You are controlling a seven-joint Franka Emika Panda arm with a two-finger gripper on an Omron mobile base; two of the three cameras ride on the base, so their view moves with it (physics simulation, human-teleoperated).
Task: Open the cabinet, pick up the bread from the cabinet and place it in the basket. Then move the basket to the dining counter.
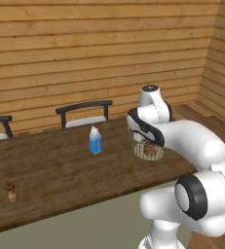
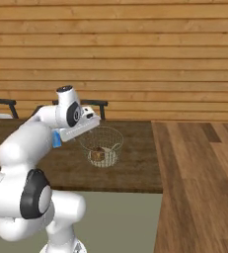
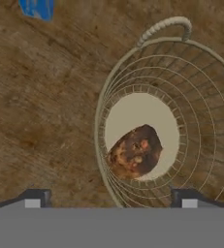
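- Cream wire-mesh basket [image 2: 101,147]: over the near right part of the dining counter, my worktop [image 1: 46,170]; whether its base rests on the wood or hangs just clear of it, I cannot tell.
- Bread [image 3: 134,151]: orange-brown lump lying in the bottom of the basket, toward the side nearer my hand.
- Hand [image 3: 111,201]: poised at the basket's near rim; the two dark fingertips [image 3: 33,198] stand well apart, one outside the mesh wall and one over the inside, neither visibly touching the wire. I read it as spread and holding nothing, though the rim contact is hidden at the frame's bottom.
- Step in hand, by my judgement: the last one, basket to dining counter, at or near its end, since the bread is inside and the basket is over the dark wood top.
- Next move calls for: a straight lift away from the rim without snagging the thin wire or tipping the basket.
- Arm pose: forearm reaching forward over the worktop's front edge, wrist bent so the hand looks down into the basket.
- Blue-and-white carton [image 1: 95,140]: upright on the worktop, left of the basket, apart from it.
- Two small shakers [image 1: 1,194]: far left, well apart from the work.
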